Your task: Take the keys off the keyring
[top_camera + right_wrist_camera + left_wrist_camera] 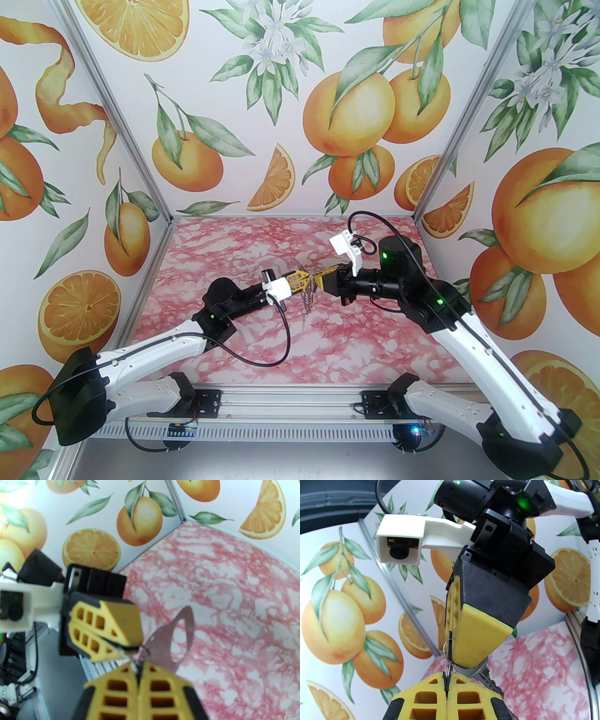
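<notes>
top external: left fingers (300, 281) and right fingers (323, 280) met tip to tip above the mid tabletop (375, 356), both clenched; the keys (308, 303) dangled grey at 6 o'clock | left wrist: left fingers pinched a thin silvery wire ring (448, 668) | right wrist: a key's head, flat and grey with an oval opening, lay at 1 o'clock of the right fingers; grip on it unclear

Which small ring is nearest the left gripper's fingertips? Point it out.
The lower ring, right at the seam of the left gripper's closed fingertips. The other ring hangs higher up, by the right gripper's thin dark edge.
</notes>
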Robot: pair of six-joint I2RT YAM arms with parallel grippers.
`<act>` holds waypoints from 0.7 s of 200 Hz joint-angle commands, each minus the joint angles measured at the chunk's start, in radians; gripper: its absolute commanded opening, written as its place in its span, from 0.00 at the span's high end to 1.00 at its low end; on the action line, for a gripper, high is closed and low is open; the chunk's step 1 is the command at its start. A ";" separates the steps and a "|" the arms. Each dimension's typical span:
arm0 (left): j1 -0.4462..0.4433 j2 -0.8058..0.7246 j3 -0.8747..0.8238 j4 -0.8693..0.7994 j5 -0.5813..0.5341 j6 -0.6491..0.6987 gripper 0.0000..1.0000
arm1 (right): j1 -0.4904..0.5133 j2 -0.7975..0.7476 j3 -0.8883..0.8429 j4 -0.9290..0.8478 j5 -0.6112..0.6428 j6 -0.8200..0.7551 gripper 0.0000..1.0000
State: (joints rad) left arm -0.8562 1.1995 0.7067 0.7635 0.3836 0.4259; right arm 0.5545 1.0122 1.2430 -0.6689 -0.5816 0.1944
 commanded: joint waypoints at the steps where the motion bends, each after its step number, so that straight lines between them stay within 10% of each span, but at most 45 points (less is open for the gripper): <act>1: 0.014 0.007 0.013 0.082 -0.036 0.000 1.00 | -0.011 -0.041 -0.019 0.072 -0.062 -0.012 1.00; 140: 0.000 0.065 0.051 0.028 -0.110 0.074 0.98 | 0.032 -0.126 -0.085 0.229 -0.046 -0.237 1.00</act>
State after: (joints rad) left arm -0.8696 1.2446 0.7261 0.8612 0.3923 0.4774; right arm 0.5636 0.9054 1.1233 -0.4881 -0.5716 0.0090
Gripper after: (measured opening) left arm 0.044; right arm 0.044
